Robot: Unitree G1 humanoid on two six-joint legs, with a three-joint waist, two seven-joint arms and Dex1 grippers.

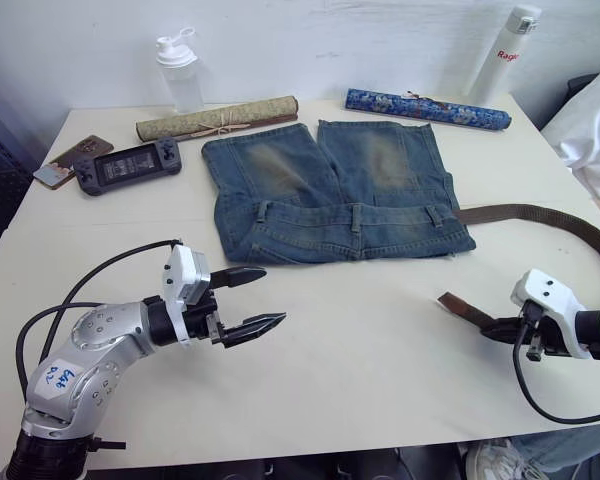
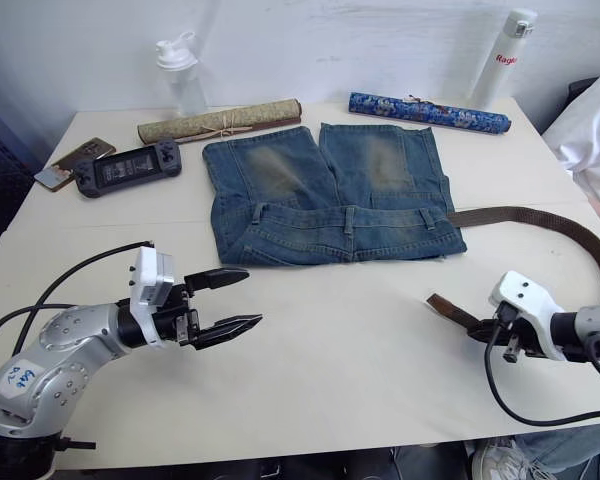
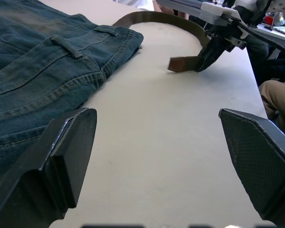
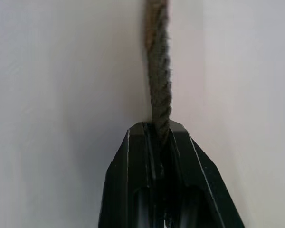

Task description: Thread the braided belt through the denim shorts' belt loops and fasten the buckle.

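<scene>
The denim shorts (image 1: 330, 185) lie flat mid-table, waistband toward me, with belt loops (image 1: 356, 216) along it. The braided belt (image 1: 540, 214) starts at the waistband's right end, curves out to the right and comes back to my right gripper (image 1: 490, 327). That gripper is shut on the strap just behind its leather tip (image 1: 457, 307), low over the table to the right of the shorts. The wrist view shows the strap (image 4: 157, 71) pinched between the fingers. My left gripper (image 1: 273, 295) hovers open and empty in front of the shorts' left side. The buckle is hidden.
Along the far edge are a clear bottle (image 1: 179, 68), a tan roll (image 1: 218, 118), a blue roll (image 1: 427, 108) and a white bottle (image 1: 506, 48). A game console (image 1: 128, 165) and a phone (image 1: 72, 160) lie far left. A person in white (image 1: 592, 130) sits at the right.
</scene>
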